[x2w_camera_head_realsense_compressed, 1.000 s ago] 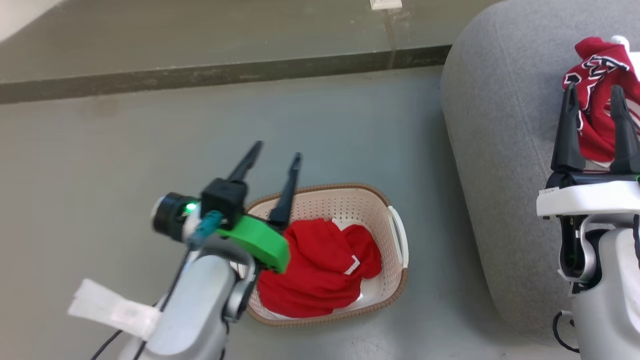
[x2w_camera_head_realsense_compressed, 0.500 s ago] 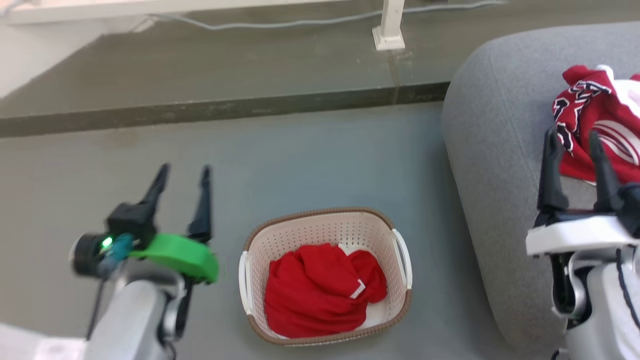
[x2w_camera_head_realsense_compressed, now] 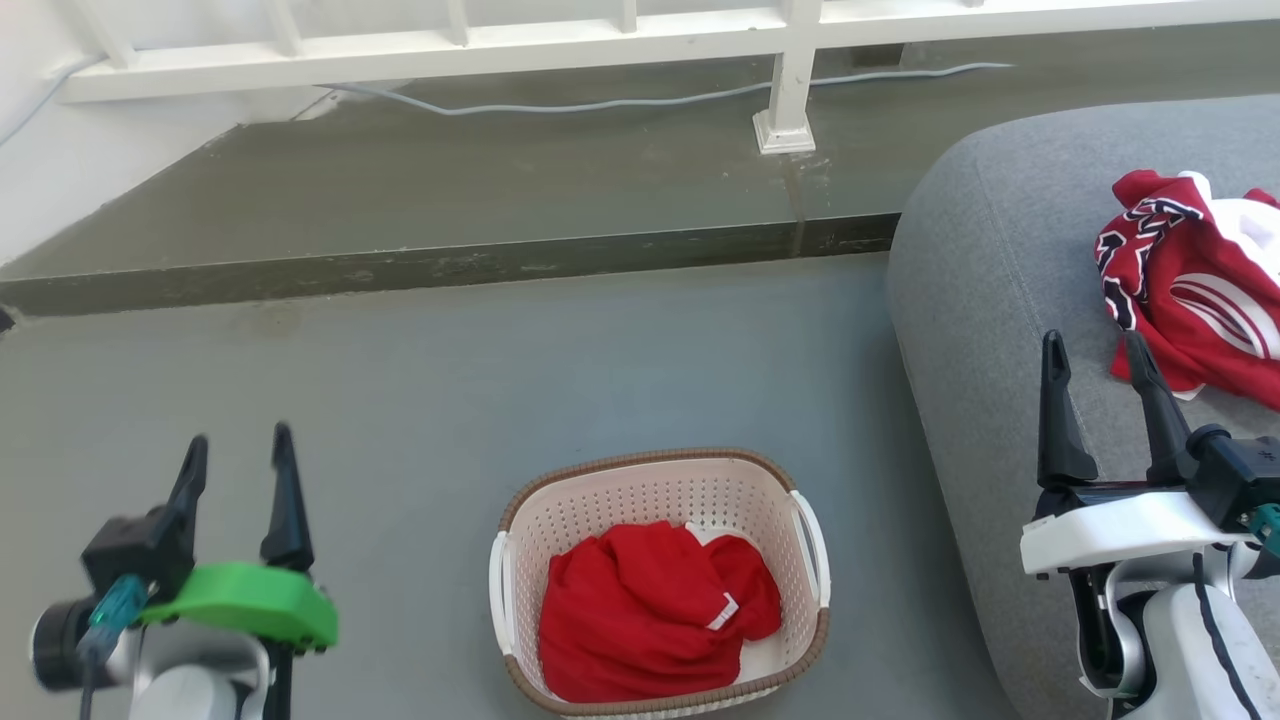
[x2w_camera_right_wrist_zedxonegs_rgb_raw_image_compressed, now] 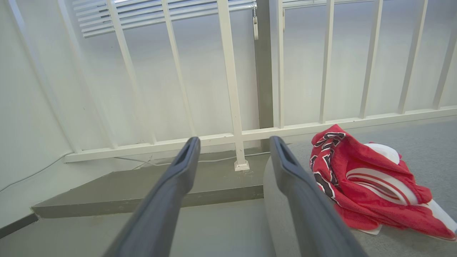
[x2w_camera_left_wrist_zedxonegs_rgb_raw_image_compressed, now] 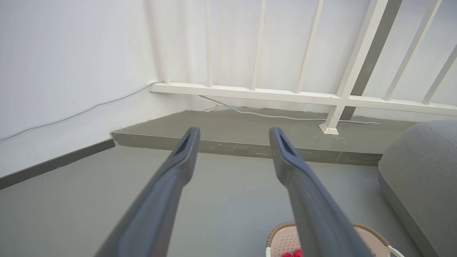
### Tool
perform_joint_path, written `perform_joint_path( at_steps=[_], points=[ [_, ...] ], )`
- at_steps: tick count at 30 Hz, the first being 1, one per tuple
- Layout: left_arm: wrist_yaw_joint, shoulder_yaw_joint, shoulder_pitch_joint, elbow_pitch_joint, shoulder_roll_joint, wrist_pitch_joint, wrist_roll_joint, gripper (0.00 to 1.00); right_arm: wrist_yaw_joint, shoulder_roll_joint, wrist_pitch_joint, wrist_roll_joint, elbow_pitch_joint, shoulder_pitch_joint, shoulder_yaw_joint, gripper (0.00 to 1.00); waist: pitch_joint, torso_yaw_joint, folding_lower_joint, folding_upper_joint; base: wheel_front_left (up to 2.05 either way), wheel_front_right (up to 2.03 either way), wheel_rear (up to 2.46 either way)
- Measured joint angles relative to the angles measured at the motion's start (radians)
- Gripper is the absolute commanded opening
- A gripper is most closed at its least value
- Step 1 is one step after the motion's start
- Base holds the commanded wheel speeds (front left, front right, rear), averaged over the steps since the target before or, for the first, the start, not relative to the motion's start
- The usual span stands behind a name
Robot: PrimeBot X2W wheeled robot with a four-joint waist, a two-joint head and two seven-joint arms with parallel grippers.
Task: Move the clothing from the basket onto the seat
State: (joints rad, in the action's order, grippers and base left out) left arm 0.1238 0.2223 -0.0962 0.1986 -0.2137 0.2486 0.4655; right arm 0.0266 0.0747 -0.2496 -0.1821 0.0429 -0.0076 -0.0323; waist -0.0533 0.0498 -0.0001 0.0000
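Observation:
A crumpled red garment (x2w_camera_head_realsense_compressed: 650, 610) with a small white tab lies in the cream perforated basket (x2w_camera_head_realsense_compressed: 520, 590) on the floor. A second red garment (x2w_camera_head_realsense_compressed: 1195, 290) with white stripes and black-and-white lettering rests on the grey sofa (x2w_camera_head_realsense_compressed: 990, 330), also seen as the red garment (x2w_camera_right_wrist_zedxonegs_rgb_raw_image_compressed: 371, 185) in the right wrist view. My left gripper (x2w_camera_head_realsense_compressed: 238, 448) is open and empty over bare floor, well to the left of the basket. My right gripper (x2w_camera_head_realsense_compressed: 1095, 348) is open and empty above the sofa's edge, just short of the lettered garment. The basket rim (x2w_camera_left_wrist_zedxonegs_rgb_raw_image_compressed: 278, 232) peeks in the left wrist view.
A raised concrete step (x2w_camera_head_realsense_compressed: 450, 265) crosses the floor behind the basket. A white railing (x2w_camera_head_realsense_compressed: 790, 70) with a post foot stands on it, and a grey cable (x2w_camera_head_realsense_compressed: 600, 103) runs along its base. A white wall (x2w_camera_left_wrist_zedxonegs_rgb_raw_image_compressed: 64, 64) closes the left side.
The head camera has tilted up, so the basket now sits lower in the picture. My left gripper has swung away from the basket to the left. My right gripper has drawn back from the lettered garment.

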Motion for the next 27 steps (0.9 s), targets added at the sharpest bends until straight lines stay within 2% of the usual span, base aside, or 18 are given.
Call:
perform_joint_path(
  at_steps=[9,27],
  points=[
    [0.0,-0.062,0.078,-0.05,0.01,0.0,-0.013,1.0,0.001,-0.008,0.008,-0.002,-0.008,0.035,-0.006,1.0,0.017,-0.002,0.0,0.0,0.0,0.0,0.0],
    [0.0,-0.076,0.151,-0.155,0.042,-0.001,-0.067,1.0,0.002,-0.012,0.032,-0.003,-0.028,0.046,-0.033,1.0,0.018,0.001,0.0,0.0,0.0,0.0,0.0]
  ],
)
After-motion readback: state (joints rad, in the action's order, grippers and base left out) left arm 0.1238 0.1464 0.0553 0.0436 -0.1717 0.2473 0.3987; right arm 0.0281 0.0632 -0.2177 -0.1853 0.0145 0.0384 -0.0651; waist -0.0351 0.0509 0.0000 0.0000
